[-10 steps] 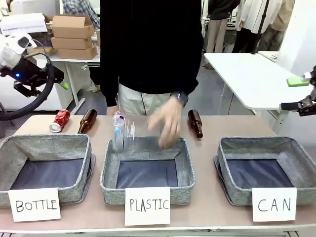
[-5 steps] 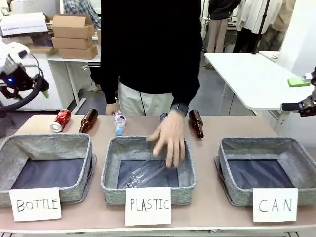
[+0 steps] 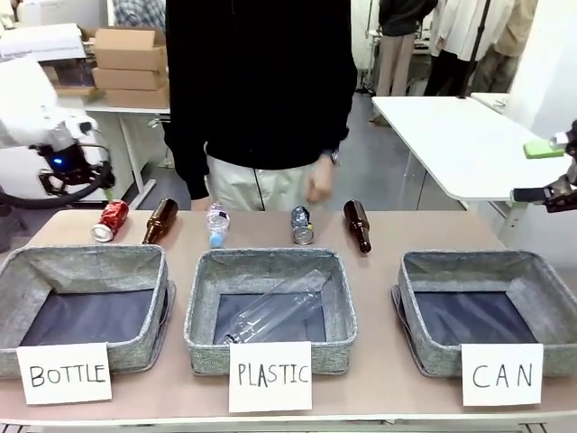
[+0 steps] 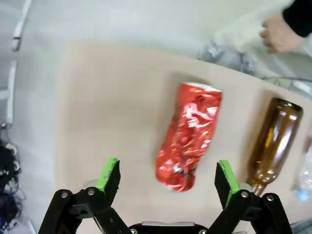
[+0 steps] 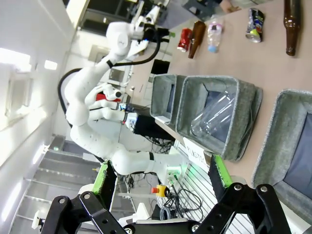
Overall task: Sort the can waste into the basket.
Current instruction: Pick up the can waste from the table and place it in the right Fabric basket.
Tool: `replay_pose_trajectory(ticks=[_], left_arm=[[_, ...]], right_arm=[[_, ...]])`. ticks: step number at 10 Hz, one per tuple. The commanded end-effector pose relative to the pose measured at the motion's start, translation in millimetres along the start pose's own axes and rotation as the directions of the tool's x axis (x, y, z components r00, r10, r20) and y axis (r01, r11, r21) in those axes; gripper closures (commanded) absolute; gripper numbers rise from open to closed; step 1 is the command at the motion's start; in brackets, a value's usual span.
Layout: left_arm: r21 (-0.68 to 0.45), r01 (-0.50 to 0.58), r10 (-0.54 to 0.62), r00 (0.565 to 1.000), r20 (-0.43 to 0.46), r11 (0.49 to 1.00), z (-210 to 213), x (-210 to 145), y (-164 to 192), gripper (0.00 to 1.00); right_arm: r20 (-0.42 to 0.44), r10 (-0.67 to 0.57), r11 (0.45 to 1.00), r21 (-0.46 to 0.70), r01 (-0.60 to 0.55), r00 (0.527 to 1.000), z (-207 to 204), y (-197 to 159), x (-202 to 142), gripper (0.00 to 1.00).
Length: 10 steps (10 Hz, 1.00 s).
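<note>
Crushed red can (image 4: 189,136) lay flat on the table (image 4: 107,97) just beneath the left gripper (image 4: 166,171), centred between its wide-spread fingers (image 4: 110,171) and touching neither, evidently lined up for a grasp. A brown bottle (image 4: 275,141) lay just outside one finger. The right gripper (image 5: 161,175) hung wide open, empty, well apart from the basket (image 5: 274,139) ahead of it.
</note>
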<state>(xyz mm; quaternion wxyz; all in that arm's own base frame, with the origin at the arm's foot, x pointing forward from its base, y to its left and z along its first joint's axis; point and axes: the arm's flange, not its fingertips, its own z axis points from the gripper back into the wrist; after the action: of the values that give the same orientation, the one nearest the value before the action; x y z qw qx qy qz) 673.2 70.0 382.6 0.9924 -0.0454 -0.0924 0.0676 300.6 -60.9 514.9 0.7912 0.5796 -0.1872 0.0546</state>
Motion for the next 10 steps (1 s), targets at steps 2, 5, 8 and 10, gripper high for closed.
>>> replay_pose_trajectory(ticks=[2, 5, 8, 10], left_arm=[[-0.044, 0.088, -0.091, 0.994, -0.065, 0.995, -20, 20, 8, 0.00], [-0.090, 0.190, -0.199, 0.973, -0.114, 0.978, -55, 23, -10, 0.00], [-0.091, 0.207, -0.218, 0.966, -0.139, 0.974, -70, 26, -21, 0.00], [-0.080, 0.195, -0.205, 0.969, -0.138, 0.978, -71, 26, -21, 0.00]], right_arm=[[0.011, 0.029, 0.999, 0.021, -0.029, 1.000, -1, 2, 3, 0.00], [0.011, 0.029, 0.999, 0.021, -0.029, 1.000, -1, 2, 3, 0.00], [0.011, 0.029, 0.999, 0.021, -0.029, 1.000, -1, 2, 3, 0.00], [0.011, 0.029, 0.999, 0.021, -0.029, 1.000, -1, 2, 3, 0.00]])
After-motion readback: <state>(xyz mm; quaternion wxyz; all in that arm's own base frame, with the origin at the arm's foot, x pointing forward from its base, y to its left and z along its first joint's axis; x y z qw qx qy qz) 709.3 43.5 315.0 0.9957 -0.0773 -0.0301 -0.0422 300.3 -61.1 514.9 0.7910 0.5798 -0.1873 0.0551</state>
